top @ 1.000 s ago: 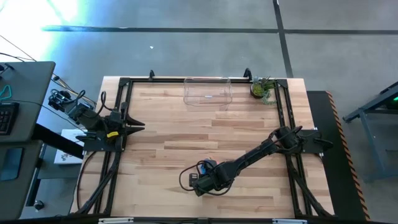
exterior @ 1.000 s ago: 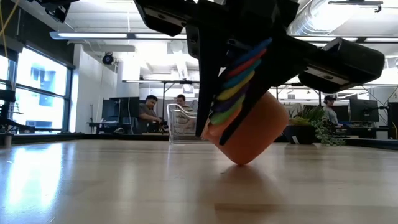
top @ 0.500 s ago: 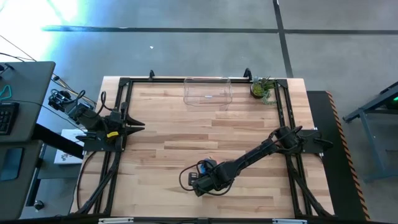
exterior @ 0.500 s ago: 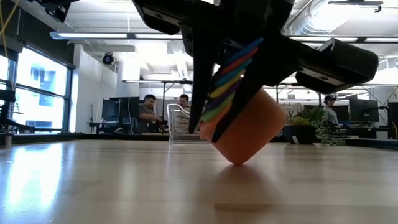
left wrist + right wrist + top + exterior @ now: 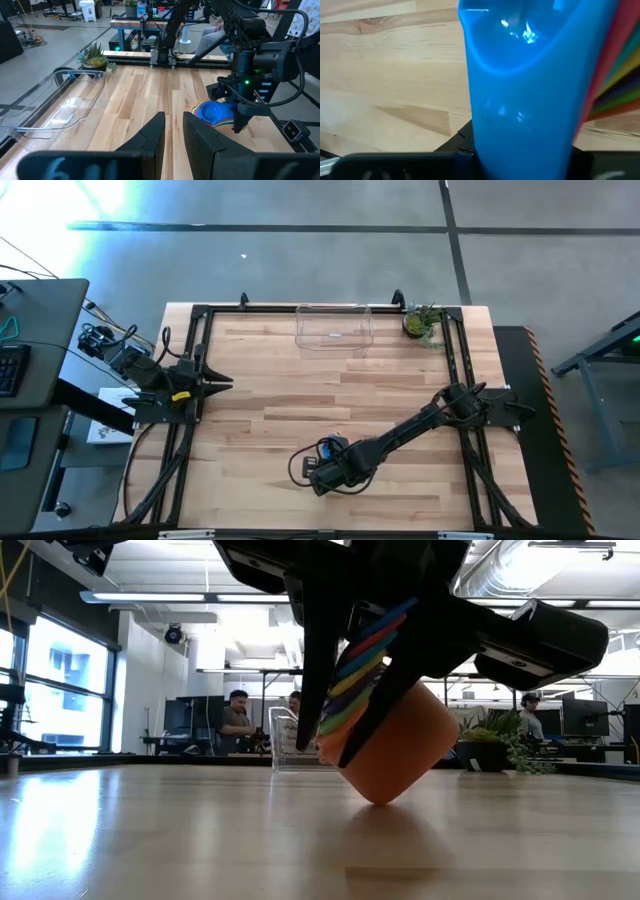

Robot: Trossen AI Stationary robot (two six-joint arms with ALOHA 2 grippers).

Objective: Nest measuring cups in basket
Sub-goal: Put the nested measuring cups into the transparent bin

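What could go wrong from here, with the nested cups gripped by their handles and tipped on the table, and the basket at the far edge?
1. The right gripper pinches only the fanned handles of the nested measuring cups; the stack is tilted, its orange bottom on the table, so cups could slide apart or slip out during a lift.
2. The basket sits across the table, beside the potted plant; a long carry could drop cups or brush the plant.

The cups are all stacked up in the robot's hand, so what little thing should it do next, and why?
Probably close the right gripper again, then lift. The right gripper has its jaws loosely on the handles of the measuring cups, nested and tilted, the bottom one touching the table. The basket sits empty at the far edge, so the stack should rise first, then travel.
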